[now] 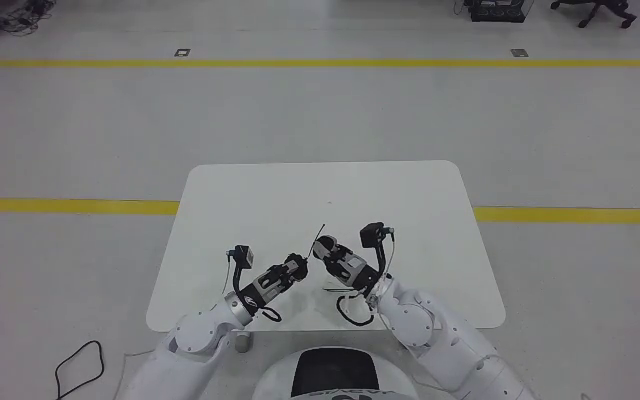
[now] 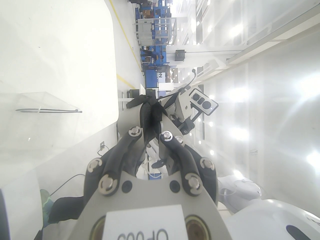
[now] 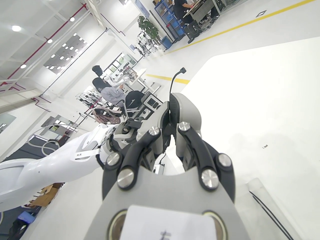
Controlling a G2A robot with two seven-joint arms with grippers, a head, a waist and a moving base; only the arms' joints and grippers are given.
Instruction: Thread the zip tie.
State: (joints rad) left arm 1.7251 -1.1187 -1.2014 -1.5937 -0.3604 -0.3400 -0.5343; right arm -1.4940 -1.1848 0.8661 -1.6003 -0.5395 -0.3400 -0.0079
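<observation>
1. Left claw (image 2: 149, 108) sits closest in, pressed together; can't tell if it's got anything.
2. Just beyond, right claw (image 3: 171, 102) pinches the zip tie (image 3: 172, 83), head end sticking up above the bench (image 1: 400, 200).
3. Seems like the lining-up stage, so next move needs the tail aimed at the head slot.

The zip tie (image 3: 171, 86) is black, the table (image 1: 420, 190) plain white — the floor (image 1: 300, 120) is pale grey with yellow stripes (image 1: 300, 63) — the right gripper (image 3: 171, 101) is grey with black links.
</observation>
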